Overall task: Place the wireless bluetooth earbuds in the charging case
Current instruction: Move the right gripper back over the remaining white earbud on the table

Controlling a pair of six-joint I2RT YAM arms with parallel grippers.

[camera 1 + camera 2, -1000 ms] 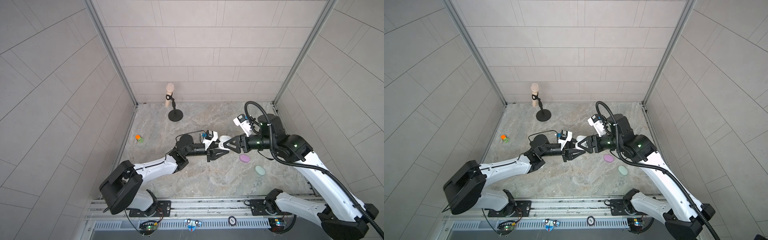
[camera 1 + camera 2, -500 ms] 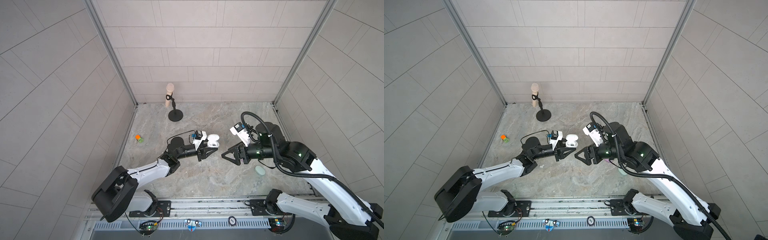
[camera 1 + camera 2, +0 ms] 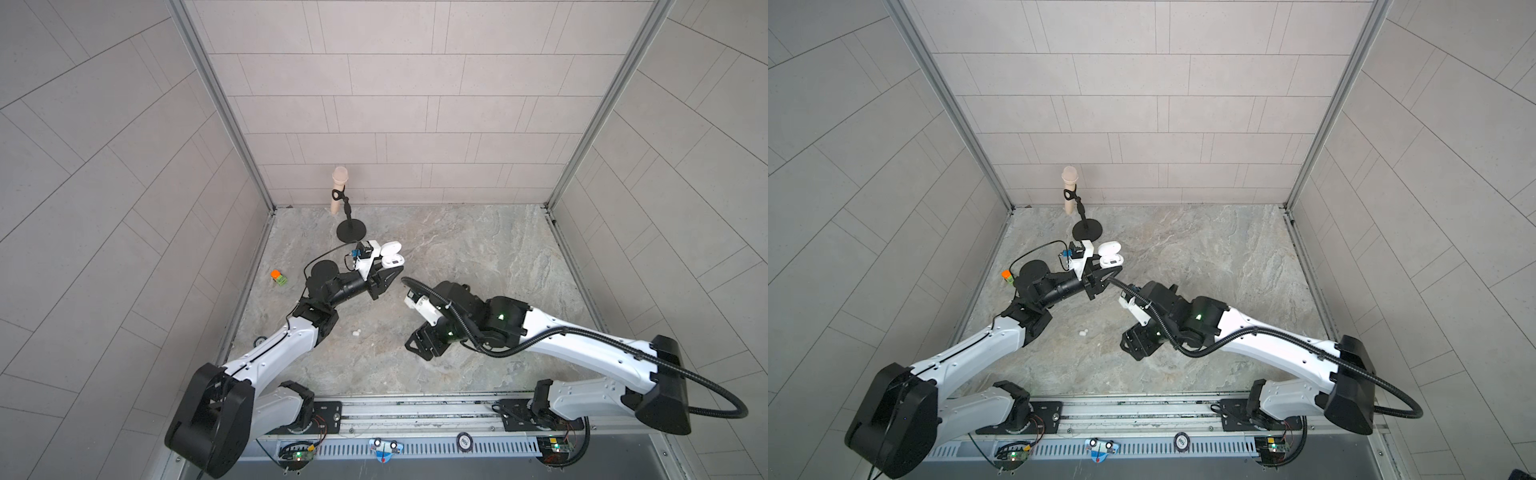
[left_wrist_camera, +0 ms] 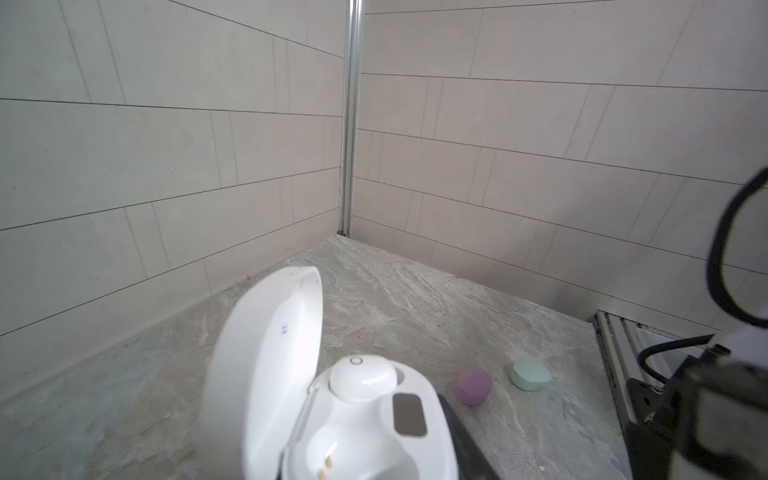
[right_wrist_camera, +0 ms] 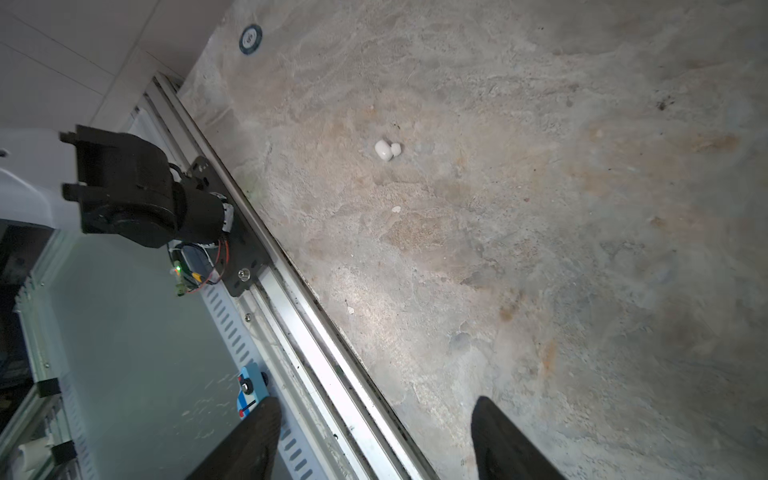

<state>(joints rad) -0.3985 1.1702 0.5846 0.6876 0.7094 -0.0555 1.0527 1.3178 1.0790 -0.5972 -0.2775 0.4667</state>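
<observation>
Left wrist: stone surface [image 4: 415,299], tiled walls [image 4: 166,145]

Beige mic [image 3: 339,178] tilted on black round-base stand [image 3: 351,231], by back wall, left of centre. Orange/green block [image 3: 278,277] near left edge of grey marble tabletop [image 3: 478,249], well apart from stand. Front slotted strip [image 3: 436,449]: blue-white car-shaped piece [image 3: 385,446], round badge [image 3: 464,439] near it

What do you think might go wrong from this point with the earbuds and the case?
1. The loose earbud is tiny and rounded; the open right gripper may flick it across the table rather than pinch it.
2. The left gripper holds the open case; pressing a bud in might twist it in the grip or jolt out the seated earbud.
</observation>
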